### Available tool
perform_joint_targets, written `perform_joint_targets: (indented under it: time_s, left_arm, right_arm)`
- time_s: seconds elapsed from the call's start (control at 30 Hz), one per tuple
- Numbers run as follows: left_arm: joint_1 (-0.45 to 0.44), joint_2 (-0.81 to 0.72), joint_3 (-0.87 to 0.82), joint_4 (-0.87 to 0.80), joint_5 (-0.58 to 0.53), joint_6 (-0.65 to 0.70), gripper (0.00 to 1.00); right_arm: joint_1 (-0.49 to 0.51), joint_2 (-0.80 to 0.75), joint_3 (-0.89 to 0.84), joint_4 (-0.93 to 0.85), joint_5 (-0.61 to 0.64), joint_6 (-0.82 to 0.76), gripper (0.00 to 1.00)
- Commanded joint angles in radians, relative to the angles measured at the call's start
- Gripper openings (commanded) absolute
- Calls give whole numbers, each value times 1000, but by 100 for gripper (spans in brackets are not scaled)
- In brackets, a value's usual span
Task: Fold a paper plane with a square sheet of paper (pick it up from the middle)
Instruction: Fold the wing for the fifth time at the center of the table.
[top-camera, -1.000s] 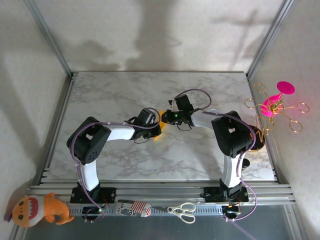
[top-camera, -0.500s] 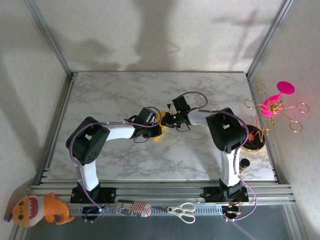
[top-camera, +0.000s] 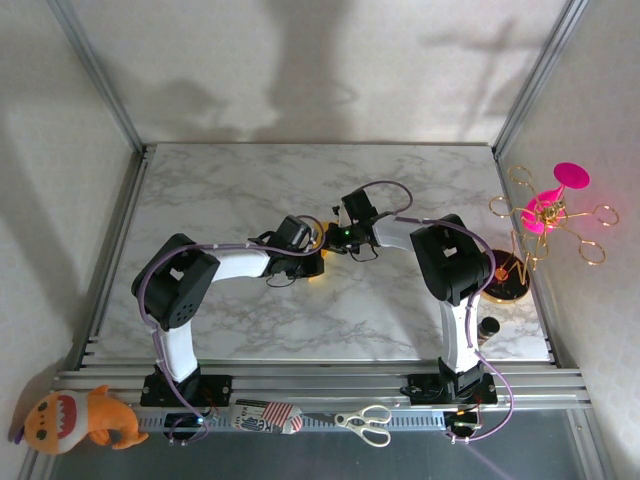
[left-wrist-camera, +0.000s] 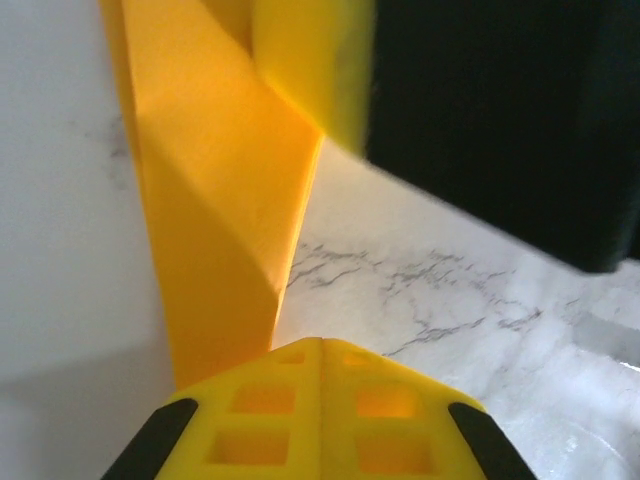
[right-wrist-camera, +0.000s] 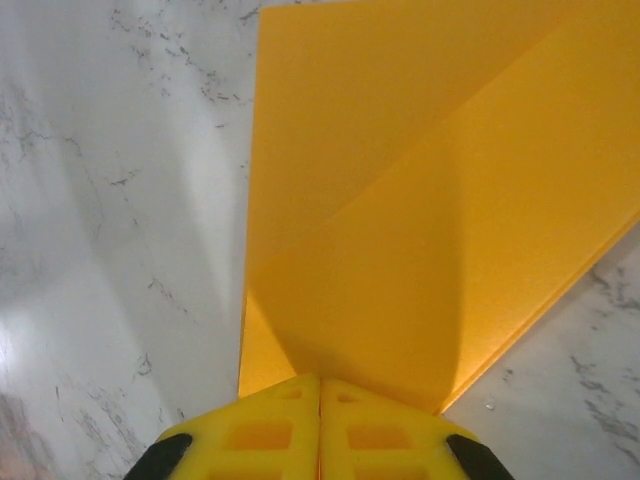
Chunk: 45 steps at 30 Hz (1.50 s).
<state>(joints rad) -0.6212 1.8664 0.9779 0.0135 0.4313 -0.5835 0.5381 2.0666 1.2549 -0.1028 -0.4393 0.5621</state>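
Note:
The sheet of paper (right-wrist-camera: 400, 230) is orange-yellow, lies on the marble table and carries a diagonal fold. My right gripper (right-wrist-camera: 320, 378) is shut, and its yellow tips rest on the near part of the sheet. In the left wrist view the paper (left-wrist-camera: 210, 200) stands up in a creased strip. My left gripper (left-wrist-camera: 320, 342) is shut beside its lower end, with no paper visible between the jaws. From above, the left gripper (top-camera: 311, 261) and right gripper (top-camera: 329, 238) meet at mid-table, and only a sliver of paper (top-camera: 318, 231) shows between them.
A gold wire stand with a pink disc (top-camera: 548, 212) and a dark round base (top-camera: 507, 279) sit at the table's right edge. Scissors (top-camera: 365, 422), a striped packet (top-camera: 266, 415) and an orange plush toy (top-camera: 82, 420) lie on the front rail.
My right arm has lowered its gripper a little, keeping it beside the left gripper. Less of the paper shows from above. The left arm has barely moved.

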Motion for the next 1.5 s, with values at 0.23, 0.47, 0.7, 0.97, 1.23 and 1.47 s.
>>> perform_joint_targets:
  time_s: [0.23, 0.47, 0.7, 0.97, 1.23, 1.47]
  left_arm:
    - [-21, -5, -70, -43, 7, 2, 2]
    - [-31, -58, -140, -35, 7, -29, 2]
    - [-14, -119, -30, -1, 29, -36, 4]
    - [37, -23, 46, -26, -38, -12, 2]
    - [26, 48, 39, -23, 14, 7, 0]
    - [-7, 34, -20, -92, -7, 37, 0]
  right_arm:
    - [8, 82, -5, -105, 111, -13, 8]
    - [8, 87, 0, -116, 122, -11, 8]
    - [9, 90, -6, -120, 126, -15, 8]
    - [9, 92, -8, -121, 126, -14, 8]
    - [8, 99, -2, -125, 128, -13, 8]
    - [9, 110, 2, -141, 150, 2, 7]
